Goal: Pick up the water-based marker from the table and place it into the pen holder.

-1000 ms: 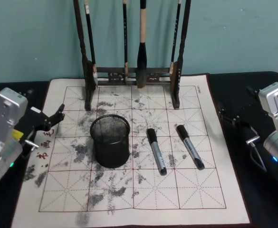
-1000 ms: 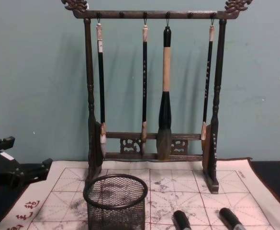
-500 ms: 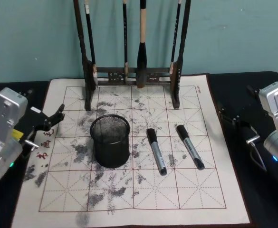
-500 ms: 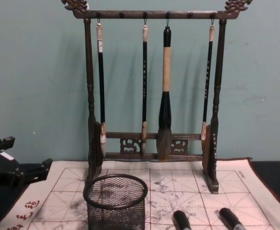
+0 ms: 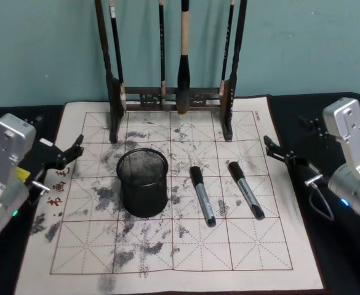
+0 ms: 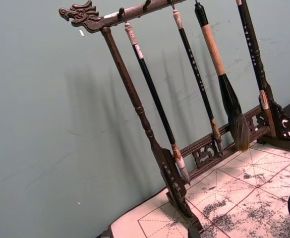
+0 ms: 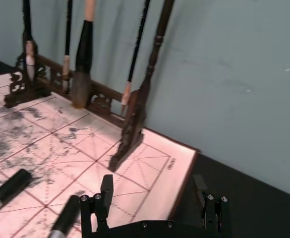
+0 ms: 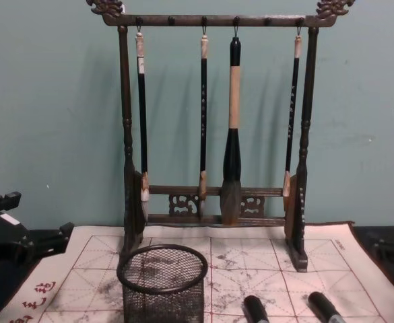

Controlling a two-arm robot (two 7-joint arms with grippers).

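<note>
Water-based marker [image 5: 247,190] flat on mat [image 5: 253,246] near pen holder [image 5: 143,182]; right gripper [image 5: 279,152] close, jaws spread for grasp; left gripper [image 5: 69,155] parked, released

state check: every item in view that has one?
pen holder: upright, empty
left marker: lying on mat, not gripped
right marker: lying on mat, not gripped
brushes: four, hanging on brush rack
left gripper: open, at mat's left edge
right gripper: open, at mat's right edge
</note>
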